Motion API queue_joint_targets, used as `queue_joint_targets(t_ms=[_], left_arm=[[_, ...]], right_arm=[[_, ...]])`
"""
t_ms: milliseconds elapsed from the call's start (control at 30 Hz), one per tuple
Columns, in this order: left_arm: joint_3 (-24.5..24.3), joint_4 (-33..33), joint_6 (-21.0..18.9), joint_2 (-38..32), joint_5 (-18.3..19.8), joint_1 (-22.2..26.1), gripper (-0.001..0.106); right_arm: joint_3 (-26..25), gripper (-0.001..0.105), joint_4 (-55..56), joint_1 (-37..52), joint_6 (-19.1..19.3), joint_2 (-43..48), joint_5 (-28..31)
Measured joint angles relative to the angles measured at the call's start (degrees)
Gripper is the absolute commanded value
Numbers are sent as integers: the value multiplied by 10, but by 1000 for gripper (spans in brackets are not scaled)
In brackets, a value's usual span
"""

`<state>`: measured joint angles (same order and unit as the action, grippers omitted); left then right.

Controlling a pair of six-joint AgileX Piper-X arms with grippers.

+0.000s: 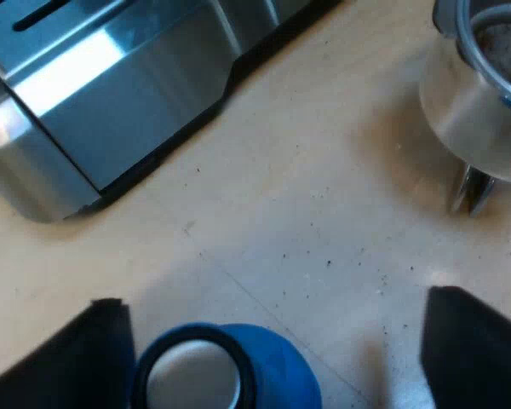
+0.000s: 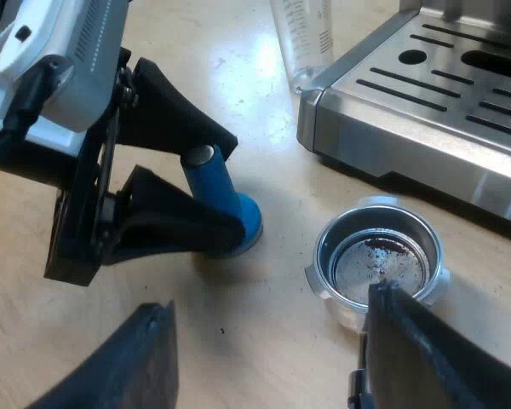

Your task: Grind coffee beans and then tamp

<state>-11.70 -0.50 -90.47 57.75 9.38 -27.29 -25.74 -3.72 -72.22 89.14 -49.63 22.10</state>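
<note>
The blue tamper [image 1: 238,375] stands on the wooden table between the two black fingers of my left gripper [image 1: 277,302], which is open, with one finger close against the tamper and the other well clear of it. The right wrist view shows my left gripper [image 2: 228,183] straddling the tamper [image 2: 238,213]. The metal holder [image 2: 379,264] rests on the table near the machine, its basket holding a little dark coffee residue; its handle is hidden. My right gripper [image 2: 268,302] is open just short of the holder, one finger overlapping its rim. The holder [image 1: 481,102] also lies beyond the tamper.
The espresso machine's steel base and slotted drip tray [image 2: 434,102] stand close behind the holder. A clear measuring glass [image 2: 302,38] stands at the tray's corner. The machine's base [image 1: 111,102] lies beyond the tamper. Coffee specks [image 1: 328,262] dot the table.
</note>
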Motion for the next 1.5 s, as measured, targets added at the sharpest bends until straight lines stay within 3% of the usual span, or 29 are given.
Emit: queue_joint_targets(t_ms=[167,267,800,1133,1300,1500], left_arm=[[0,12,0,-3,0,0,75],[-14,61,0,-20,0,0,75],[-140,272,0,-200,2,0,75],[-247,427,-4,-249,30,0,75],[-296,467,-7,-248,30,0,75],[-344,473,-37,-248,42,0,75]], right_arm=[[0,52,0,0,0,0,0],[0,52,0,0,0,0,0],[-9,52,5,0,-22,0,0],[-136,52,211,0,-25,0,-1],[-196,52,294,0,-26,0,-3],[-261,52,365,10,-32,0,-5]])
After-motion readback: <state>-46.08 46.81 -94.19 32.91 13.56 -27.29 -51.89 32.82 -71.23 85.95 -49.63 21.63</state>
